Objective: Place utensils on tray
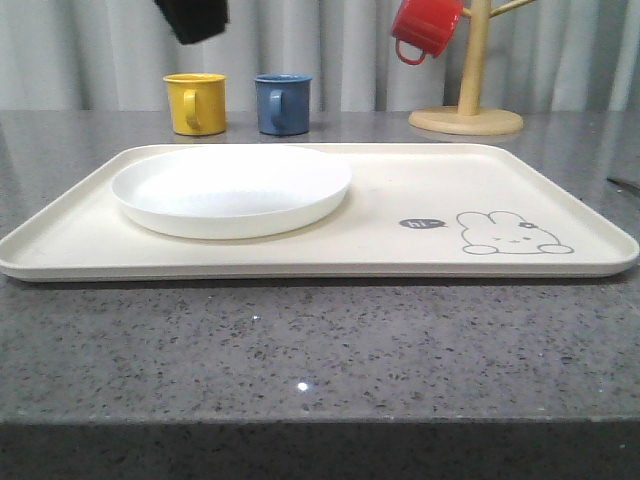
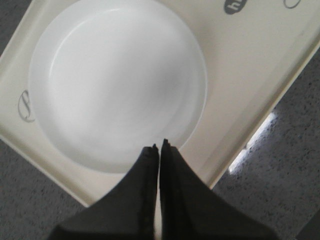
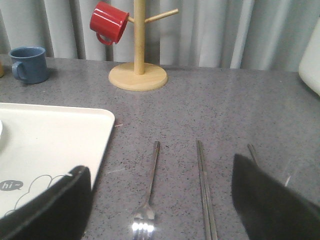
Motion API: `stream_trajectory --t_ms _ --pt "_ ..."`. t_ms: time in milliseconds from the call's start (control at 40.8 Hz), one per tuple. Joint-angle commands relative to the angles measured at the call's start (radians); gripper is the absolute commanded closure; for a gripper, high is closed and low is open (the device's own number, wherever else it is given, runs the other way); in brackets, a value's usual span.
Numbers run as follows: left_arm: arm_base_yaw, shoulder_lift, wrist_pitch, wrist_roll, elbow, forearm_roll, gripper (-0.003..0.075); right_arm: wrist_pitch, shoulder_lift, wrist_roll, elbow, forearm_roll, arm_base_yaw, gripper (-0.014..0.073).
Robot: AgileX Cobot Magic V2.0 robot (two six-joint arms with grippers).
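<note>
The cream tray [image 1: 400,250] with its grey rabbit drawing lies across the table, and the round white plate [image 1: 230,190] rests on its left half. My left gripper [image 2: 159,146] hangs shut and empty above the plate [image 2: 115,80], near the tray's rim [image 2: 250,60]; in the front view it is the black shape [image 1: 192,18] high up. On the bare table to the right of the tray [image 3: 60,135] lie a fork [image 3: 148,192], a pair of chopsticks [image 3: 205,192] and a thin handle [image 3: 253,153] partly hidden behind a finger. My right gripper [image 3: 160,165] is open above them, holding nothing.
A yellow mug [image 1: 195,103] and a blue mug [image 1: 283,104] stand behind the tray. A red mug [image 1: 428,27] hangs on a wooden mug tree [image 1: 467,120] at the back right. A white object [image 3: 311,55] is at the far right edge. Curtains close the back.
</note>
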Motion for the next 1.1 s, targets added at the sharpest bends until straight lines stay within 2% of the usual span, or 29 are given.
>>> stream_trajectory --t_ms 0,98,196,343,514,661,906,1078 --pt "0.062 -0.121 0.027 -0.036 0.057 -0.004 0.0738 -0.075 0.018 -0.009 -0.035 -0.001 -0.006 -0.0008" --pt "0.145 -0.208 -0.02 -0.082 0.165 -0.004 0.0738 -0.075 0.018 -0.009 -0.035 -0.001 -0.006 -0.0008" --pt "0.237 -0.334 -0.148 -0.131 0.293 -0.004 0.0738 -0.075 0.018 -0.009 -0.035 -0.001 -0.006 -0.0008" --pt "0.306 -0.525 -0.336 -0.154 0.471 -0.023 0.0738 -0.075 0.018 -0.009 -0.035 -0.001 -0.006 -0.0008" --pt "0.316 -0.755 -0.573 -0.155 0.675 -0.071 0.0738 -0.075 0.018 -0.009 -0.035 -0.001 -0.006 -0.0008" --pt "0.316 -0.965 -0.724 -0.155 0.87 -0.094 0.0738 -0.075 0.018 -0.009 -0.035 -0.001 -0.006 -0.0008" --pt "0.316 -1.298 -0.871 -0.155 1.114 -0.164 0.0738 -0.075 0.018 -0.009 -0.035 -0.001 -0.006 -0.0008" --pt "0.316 -1.49 -0.89 -0.155 1.195 -0.184 0.0738 -0.075 0.018 -0.009 -0.035 -0.001 -0.006 -0.0008"
